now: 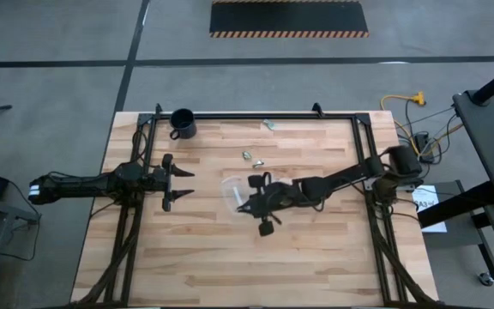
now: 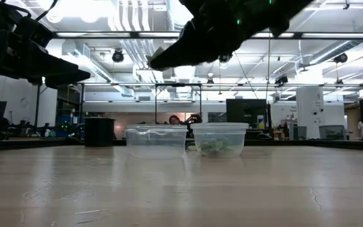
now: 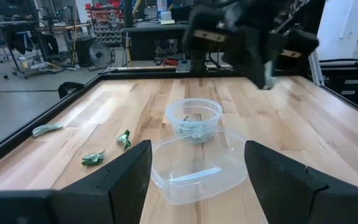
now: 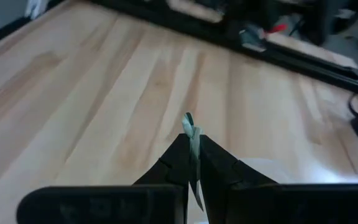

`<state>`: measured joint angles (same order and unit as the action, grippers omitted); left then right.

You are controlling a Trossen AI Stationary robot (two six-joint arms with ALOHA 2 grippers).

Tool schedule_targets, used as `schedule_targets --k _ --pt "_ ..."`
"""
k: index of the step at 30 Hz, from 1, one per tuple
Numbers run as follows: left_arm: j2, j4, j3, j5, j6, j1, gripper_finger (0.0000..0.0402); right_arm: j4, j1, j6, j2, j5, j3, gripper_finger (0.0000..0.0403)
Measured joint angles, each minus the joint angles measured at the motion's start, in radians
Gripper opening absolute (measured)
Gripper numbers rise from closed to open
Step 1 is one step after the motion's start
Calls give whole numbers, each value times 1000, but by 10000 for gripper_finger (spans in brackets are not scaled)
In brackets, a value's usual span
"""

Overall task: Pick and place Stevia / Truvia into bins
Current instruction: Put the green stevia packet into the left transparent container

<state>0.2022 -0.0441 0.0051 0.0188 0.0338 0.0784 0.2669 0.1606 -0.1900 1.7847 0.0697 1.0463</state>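
Note:
My right gripper is shut on a pale green sweetener packet. It hangs in the air over the two clear bins. In the left wrist view the nearer bin looks bare. The farther bin holds a few green packets. Three more packets lie flat on the wood: two together and one near the far edge. My left gripper is open and hovers left of the bins, touching nothing. My right gripper pinches the packet between its two fingertips. The packet's upper edge sticks out past the tips and a strip shows in the slit behind them. The fingers reach in from the table's right, slanting down. The packet is lifted clear, above the bins.
A black mug stands at the far left corner of the table. A black frame rail runs along the far edge and down both sides. Bare wood lies toward the near edge. A person shows far off in the room behind.

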Motion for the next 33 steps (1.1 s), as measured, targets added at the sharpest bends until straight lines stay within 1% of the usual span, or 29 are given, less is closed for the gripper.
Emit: schedule_targets --k 5,12,17,22,27,30,33 --pt "1 2 0 0 0 0 240 261 -54 85 4 0 -106 12" --pt "-2 1 0 0 0 0 240 511 -92 190 10 1 -214 12" --pt "0 0 0 0 0 0 240 571 -97 238 10 7 -249 12" --pt "0 1 0 0 0 0 240 612 -96 241 10 9 -256 12" --pt "-1 0 0 0 0 0 240 793 -96 249 33 1 -291 12" --pt "0 1 0 0 0 0 240 900 -97 258 78 0 -309 12" --pt "0 0 0 0 0 0 240 963 -107 287 127 0 -314 12"
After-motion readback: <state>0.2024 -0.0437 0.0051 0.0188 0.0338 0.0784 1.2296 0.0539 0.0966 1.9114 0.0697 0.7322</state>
